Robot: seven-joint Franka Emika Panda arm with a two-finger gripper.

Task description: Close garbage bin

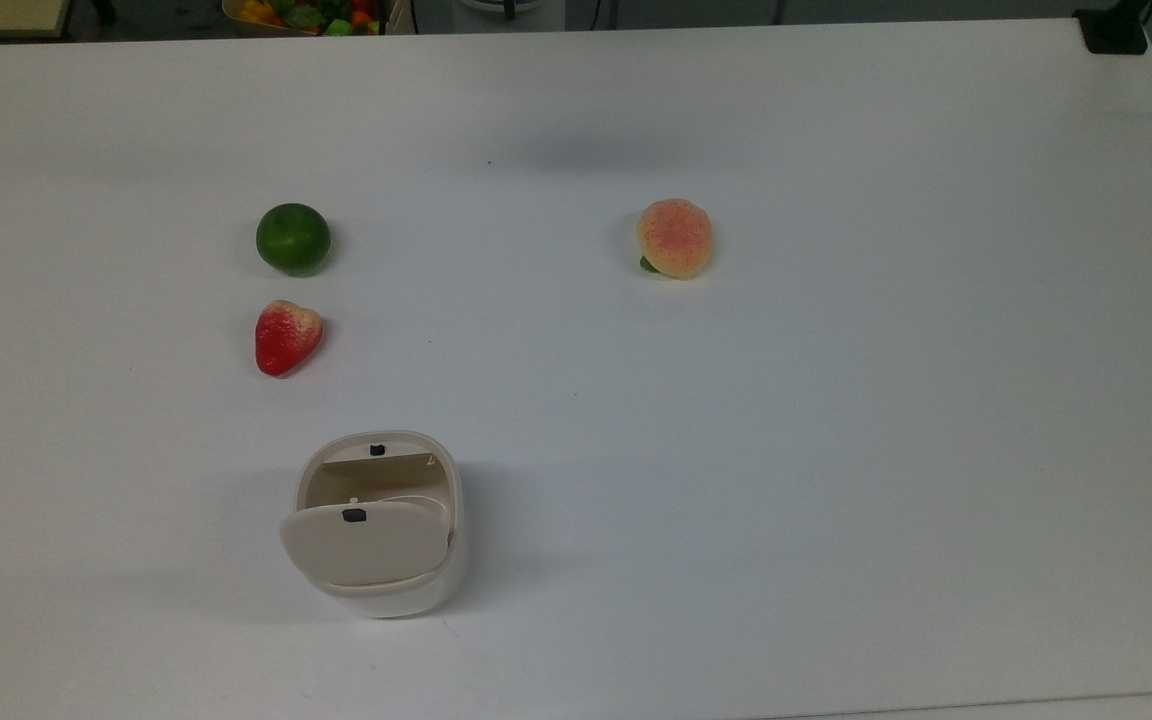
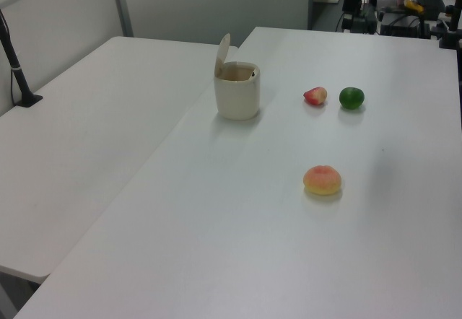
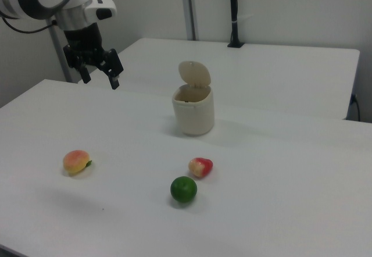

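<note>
The garbage bin (image 1: pixel 388 598) is a small cream-white tub standing near the front of the white table in the top view. Its beige hinged lid (image 1: pixel 366 545) stands raised, so the inside shows. In the left view the garbage bin (image 2: pixel 237 94) has its lid (image 2: pixel 222 53) upright on the bin's left side. The right view shows the bin (image 3: pixel 193 113) mid-table with the lid (image 3: pixel 194 73) tipped back. My gripper (image 3: pixel 100 78) hangs open in the air at the right view's upper left, well apart from the bin and holding nothing.
A green lime (image 1: pixel 293 238), a red strawberry (image 1: pixel 286 337) and a peach (image 1: pixel 675 237) lie on the table (image 1: pixel 836 450). A second table (image 2: pixel 79 138) adjoins it, with a black clamped post (image 3: pixel 234 13). A basket of toy fruits (image 1: pixel 311 15) sits beyond the far edge.
</note>
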